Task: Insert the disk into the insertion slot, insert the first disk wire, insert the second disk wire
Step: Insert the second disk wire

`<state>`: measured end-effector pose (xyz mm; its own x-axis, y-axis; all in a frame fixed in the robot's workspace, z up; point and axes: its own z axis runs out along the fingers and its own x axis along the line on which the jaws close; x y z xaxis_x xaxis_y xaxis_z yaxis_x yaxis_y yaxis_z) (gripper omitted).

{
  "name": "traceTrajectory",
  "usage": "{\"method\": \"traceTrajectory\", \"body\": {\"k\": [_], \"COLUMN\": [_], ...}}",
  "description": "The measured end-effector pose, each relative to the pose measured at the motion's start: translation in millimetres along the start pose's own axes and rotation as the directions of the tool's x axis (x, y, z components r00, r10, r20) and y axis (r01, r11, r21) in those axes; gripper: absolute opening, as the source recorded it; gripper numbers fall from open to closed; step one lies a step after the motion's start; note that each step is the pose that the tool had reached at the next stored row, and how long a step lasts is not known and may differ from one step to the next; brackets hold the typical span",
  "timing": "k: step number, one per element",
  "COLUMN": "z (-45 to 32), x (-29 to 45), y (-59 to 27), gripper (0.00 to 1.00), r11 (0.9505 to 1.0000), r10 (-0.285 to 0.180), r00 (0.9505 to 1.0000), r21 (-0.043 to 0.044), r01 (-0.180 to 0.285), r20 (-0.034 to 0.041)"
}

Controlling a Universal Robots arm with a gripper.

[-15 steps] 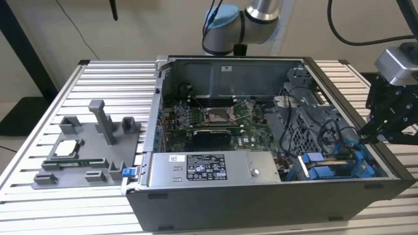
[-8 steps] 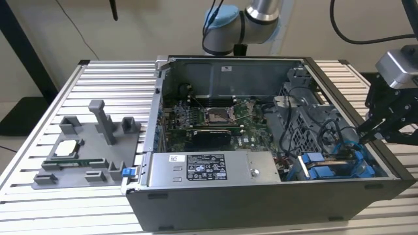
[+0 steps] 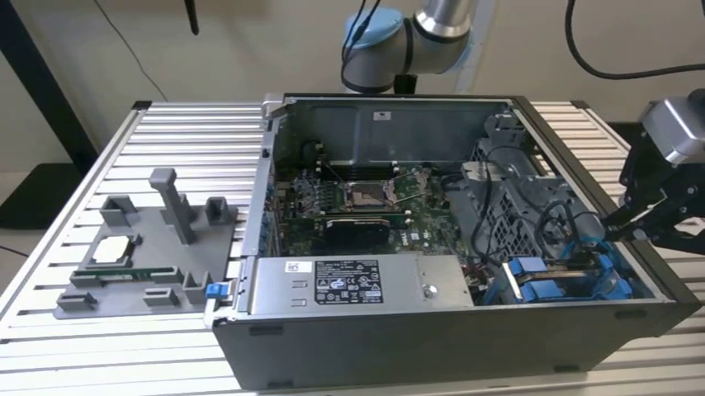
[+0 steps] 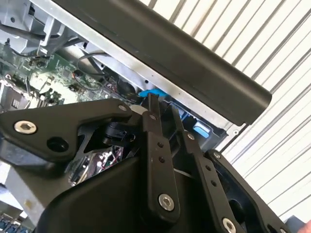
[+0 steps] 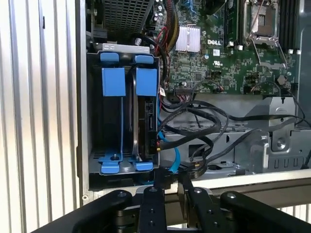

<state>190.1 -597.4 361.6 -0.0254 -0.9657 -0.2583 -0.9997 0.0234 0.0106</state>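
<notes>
The disk [image 5: 147,121] stands on edge in the insertion slot [image 5: 127,169], just ahead of the claw [image 5: 170,180]. Its blue carrier tabs show at both ends of the bay. From here it looks pushed in level with the second blue carrier [image 5: 114,92], which sits right beside it on the side nearer the case's outer wall.

On the disk's other side, a blue wire [image 5: 170,154] runs from near the disk's edge toward the claw. A tangle of black wires [image 5: 209,124] lies loose over the grey metal there (I cannot make out whether any of them is plugged into the disk).

The claw [image 4: 163,104] is open, and it has hold of nothing. It hangs at the case rim [image 4: 170,63], pointing in at the drive bay. In the exterior view the claw [image 3: 612,229] sits over the case wall, close above the blue carriers.

Beyond the disk from the claw is a perforated grey cage [image 5: 124,17], and further in is the green motherboard [image 5: 218,53]. The power supply [image 3: 352,285] lies off to one side of the claw. Across the whole case, well apart from the claw, a grey fixture [image 3: 144,247] rests on the slatted desk [image 3: 165,124].
</notes>
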Motion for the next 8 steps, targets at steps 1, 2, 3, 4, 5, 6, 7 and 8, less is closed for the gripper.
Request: {"method": "traceTrajectory", "body": {"k": [1,2,3,4,5,6,7,8], "z": [0.5,1.2,1.9,2.8,3.4,3.8,4.3,4.8], "x": [0.2,0.4,0.6,1.0,1.3,1.5,1.6,1.7], "y": [-0.1,-0.1,-0.1,-0.1,-0.1,-0.2,-0.2,-0.2], "gripper": [1.00,1.00,1.00,1.00,1.00,1.00,1.00,1.00], "r11": [1.0000,1.0000,1.0000,1.0000,1.0000,1.0000,1.0000,1.0000], "r10": [0.000,0.000,0.000,0.001,0.001,0.002,0.003,0.004], "r00": [0.9999,0.9998,0.9998,0.9997,0.9997,0.9997,0.9997,0.9996], "r21": [-0.0002,-0.0005,-0.0009,-0.0019,-0.0033,-0.0052,-0.0068,-0.0078], "r01": [0.000,0.000,0.000,0.000,-0.001,-0.002,-0.003,-0.004], "r20": [0.0106,0.0189,0.0215,0.0225,0.0232,0.0241,0.0257,0.0272]}}
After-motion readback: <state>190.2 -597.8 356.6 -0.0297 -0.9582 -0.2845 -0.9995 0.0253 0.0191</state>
